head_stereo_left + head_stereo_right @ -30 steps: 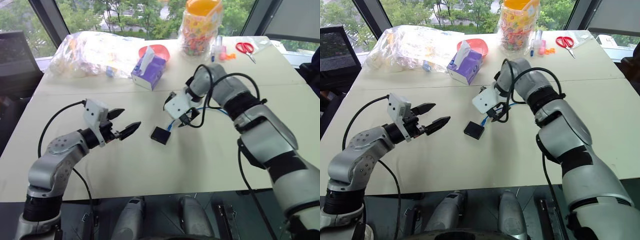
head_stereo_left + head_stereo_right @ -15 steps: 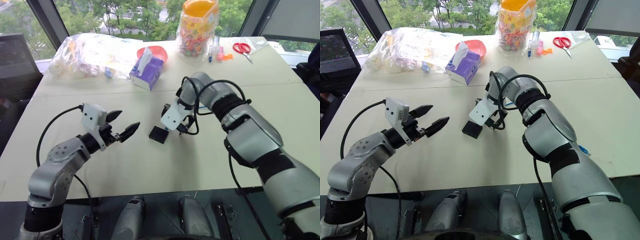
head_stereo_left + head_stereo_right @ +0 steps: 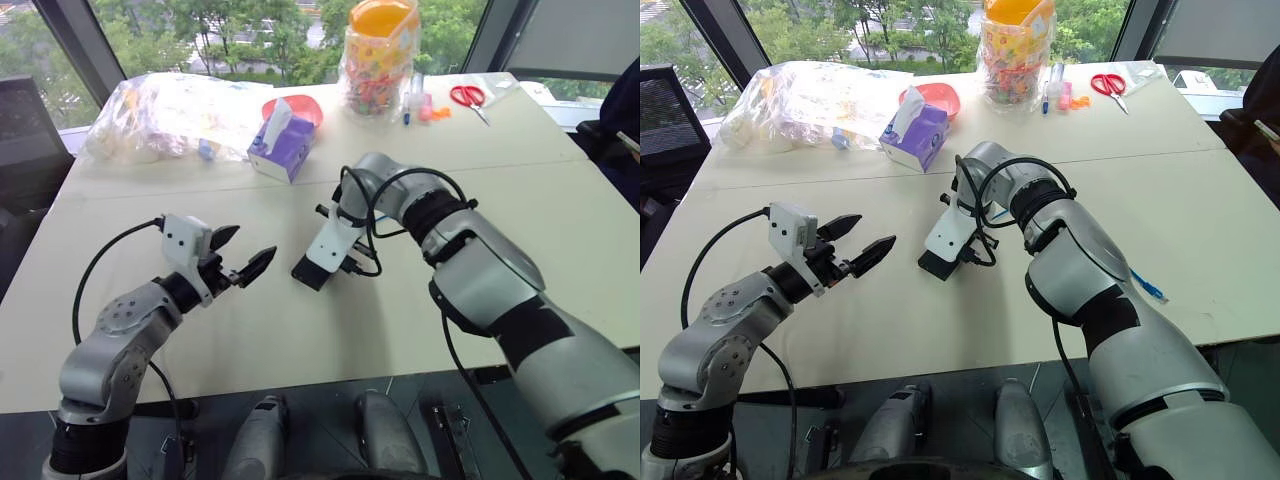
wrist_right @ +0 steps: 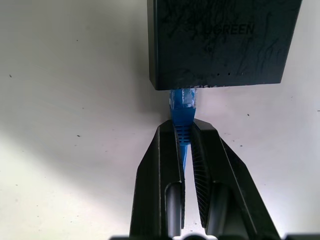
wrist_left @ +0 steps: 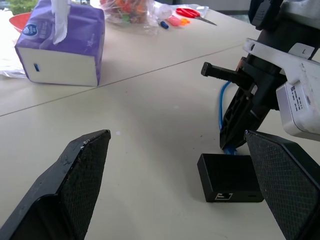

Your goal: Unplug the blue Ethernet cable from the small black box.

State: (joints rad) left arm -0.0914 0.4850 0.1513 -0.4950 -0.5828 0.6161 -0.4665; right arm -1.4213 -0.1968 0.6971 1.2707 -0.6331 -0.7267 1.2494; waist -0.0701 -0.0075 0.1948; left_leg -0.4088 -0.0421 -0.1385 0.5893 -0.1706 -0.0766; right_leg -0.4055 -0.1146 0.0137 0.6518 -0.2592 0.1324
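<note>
Pinching one blue Ethernet cable (image 4: 183, 131) – right pincer (image 4: 183, 142); one small black box (image 4: 222, 42).

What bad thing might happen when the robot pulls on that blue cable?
The right claw pinches the blue cable just behind its plug, still in the black box. Nothing holds the box down: the open left claw hangs beside it. So the box may slide along, or the thin cable may slip out.

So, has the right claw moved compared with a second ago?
Yes. The right claw has come down toward the black box, closing the gap it had from it, and has shut on the blue cable right behind the plug.
</note>
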